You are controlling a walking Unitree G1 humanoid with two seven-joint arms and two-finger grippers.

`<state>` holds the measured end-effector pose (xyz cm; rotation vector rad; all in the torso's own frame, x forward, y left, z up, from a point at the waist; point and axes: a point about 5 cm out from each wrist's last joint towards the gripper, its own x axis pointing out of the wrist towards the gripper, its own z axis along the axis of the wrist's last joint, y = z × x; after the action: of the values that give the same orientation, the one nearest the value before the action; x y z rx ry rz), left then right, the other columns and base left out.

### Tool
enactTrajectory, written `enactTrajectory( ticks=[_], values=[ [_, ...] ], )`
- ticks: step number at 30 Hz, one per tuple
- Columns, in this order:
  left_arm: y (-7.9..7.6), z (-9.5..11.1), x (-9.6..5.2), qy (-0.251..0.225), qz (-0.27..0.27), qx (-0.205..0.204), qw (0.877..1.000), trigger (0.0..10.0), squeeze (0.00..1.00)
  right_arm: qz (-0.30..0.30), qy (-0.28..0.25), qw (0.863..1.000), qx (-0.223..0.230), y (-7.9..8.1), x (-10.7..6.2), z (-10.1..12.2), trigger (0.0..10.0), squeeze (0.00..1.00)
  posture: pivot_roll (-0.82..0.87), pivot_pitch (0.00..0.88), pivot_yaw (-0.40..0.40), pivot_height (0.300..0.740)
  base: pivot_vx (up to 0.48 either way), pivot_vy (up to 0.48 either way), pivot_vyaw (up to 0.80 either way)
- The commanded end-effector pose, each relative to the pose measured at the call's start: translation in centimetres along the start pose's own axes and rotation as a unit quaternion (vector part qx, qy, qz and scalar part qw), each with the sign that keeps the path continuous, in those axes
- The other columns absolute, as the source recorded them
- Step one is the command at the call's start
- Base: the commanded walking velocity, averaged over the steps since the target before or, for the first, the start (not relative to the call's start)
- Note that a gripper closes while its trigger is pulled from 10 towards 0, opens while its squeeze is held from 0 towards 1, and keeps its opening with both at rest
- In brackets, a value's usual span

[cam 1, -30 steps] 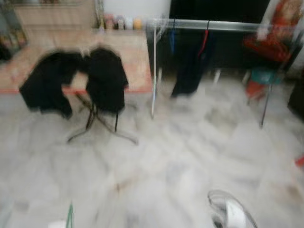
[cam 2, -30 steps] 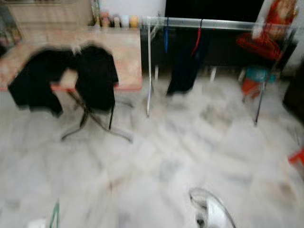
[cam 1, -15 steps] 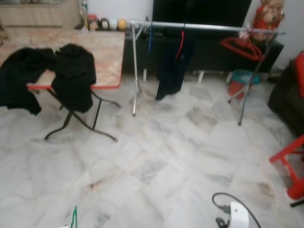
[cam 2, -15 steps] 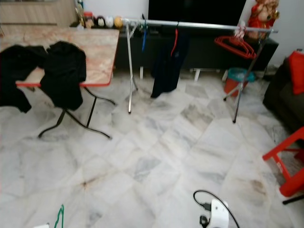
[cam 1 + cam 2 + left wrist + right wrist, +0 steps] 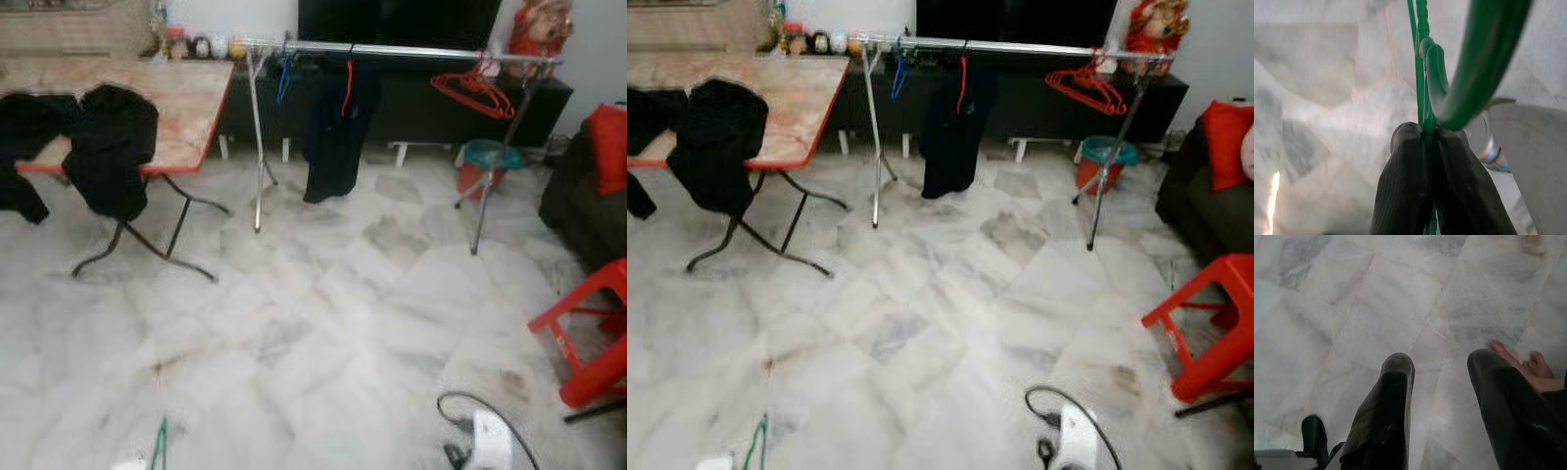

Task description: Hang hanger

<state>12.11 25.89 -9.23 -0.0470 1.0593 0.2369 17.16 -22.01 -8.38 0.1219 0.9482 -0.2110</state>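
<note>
A green wire hanger [image 5: 1425,83] is pinched between my left gripper's [image 5: 1429,137] two black fingers, which are shut on its twisted neck; its hook curves up past the camera. The same hanger [image 5: 158,443] peeks in at the bottom left of the head views. A silver clothes rail [image 5: 392,49] stands across the room, holding a black garment [image 5: 333,132] on a red hanger, a blue hanger [image 5: 283,76] and several red hangers [image 5: 475,88]. My right gripper [image 5: 1442,369] hangs open above the marble floor.
A folding table [image 5: 191,98] at the left has black clothes [image 5: 108,147] draped over its edge. A red stool [image 5: 588,333] and a dark sofa [image 5: 593,196] stand at the right. A person's bare foot [image 5: 1520,367] is near my right gripper. Open marble floor [image 5: 323,323] lies ahead.
The whole scene has slid left in the head views and sharpened, so the camera has turned right; the red stool and sofa have come into view. The hanger stays gripped.
</note>
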Motion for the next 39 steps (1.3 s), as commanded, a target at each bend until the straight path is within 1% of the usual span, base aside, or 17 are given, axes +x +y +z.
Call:
enactTrajectory(
  ticks=[1, 13, 18, 27, 39],
  values=[
    [0.13, 0.03, -0.01, -0.001, 0.002, -0.009, 1.0, 10.0, 0.0, 0.0, -0.004, 1.0, -0.003, -0.04, 0.07, 0.42, 10.0, 0.0, 0.08, 0.0, -0.059, 0.74, 0.0, 0.0, 0.0],
    [0.12, 0.12, 0.01, -0.001, 0.0, -0.007, 1.0, 10.0, 0.0, -0.002, -0.003, 1.0, 0.001, -0.14, 0.05, 0.35, 10.0, 0.0, 0.08, 0.0, -0.059, 0.74, 0.0, 0.0, 0.0],
    [0.13, 0.14, 0.01, 0.0, -0.002, -0.002, 1.0, 10.0, 0.0, 0.0, 0.002, 1.0, -0.003, -0.12, 0.06, 0.29, 10.0, 0.0, 0.08, 0.0, -0.058, 0.74, 0.0, 0.0, -0.65],
    [0.11, 0.1, 0.0, 0.001, -0.004, 0.0, 1.0, 10.0, 0.0, 0.002, 0.001, 1.0, -0.007, -0.11, 0.05, 0.31, 10.0, 0.0, 0.07, 0.0, -0.057, 0.74, 0.0, 0.0, 0.0],
    [0.1, 0.14, 0.01, 0.0, -0.005, 0.001, 1.0, 10.0, 0.0, 0.001, 0.002, 1.0, -0.009, -0.11, 0.05, 0.3, 10.0, 0.0, 0.07, 0.0, -0.055, 0.74, 0.258, 0.0, 0.0]
  ],
)
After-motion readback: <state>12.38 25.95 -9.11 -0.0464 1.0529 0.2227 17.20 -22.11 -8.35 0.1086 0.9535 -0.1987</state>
